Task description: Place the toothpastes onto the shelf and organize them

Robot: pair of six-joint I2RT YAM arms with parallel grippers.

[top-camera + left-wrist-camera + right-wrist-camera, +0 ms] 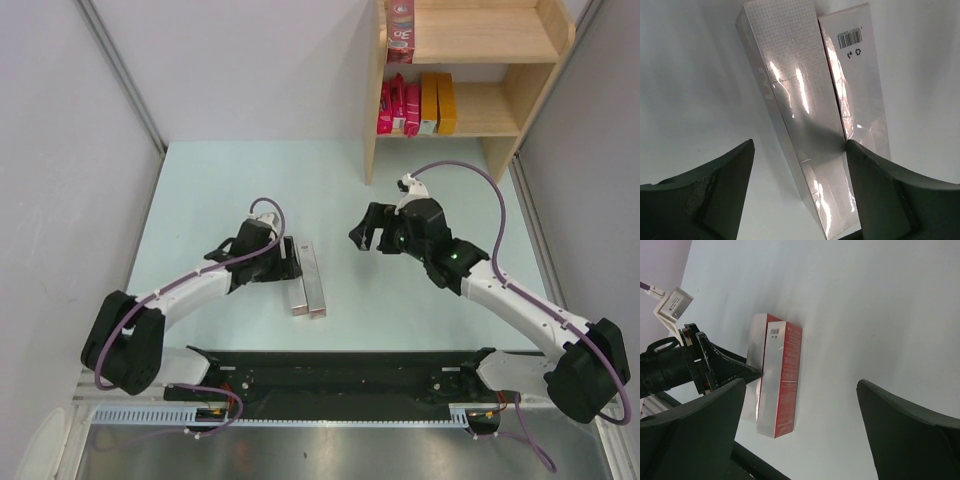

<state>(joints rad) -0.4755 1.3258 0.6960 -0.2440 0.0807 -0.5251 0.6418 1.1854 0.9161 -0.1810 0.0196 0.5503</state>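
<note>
Two silver-grey toothpaste cartons lie side by side on the table, the left one [301, 282] touching the right one [317, 282]. In the left wrist view the left carton [795, 110] sits between my open left gripper's [800, 150] fingers, with the right finger's tip at the seam with the right carton [860, 95]. My left gripper [290, 258] is at their far end. My right gripper [372, 232] is open and empty above the table, right of the cartons [780, 375]. The wooden shelf [520, 85] holds magenta cartons [398, 105] and orange and gold cartons [437, 102] on its lower board, and a dark red one [400, 30] on top.
The shelf stands at the table's far right corner, against the grey wall panels [250, 60]. A black rail [340, 375] with the arm bases runs along the near edge. My left gripper's fingers [725, 370] show in the right wrist view beside the cartons.
</note>
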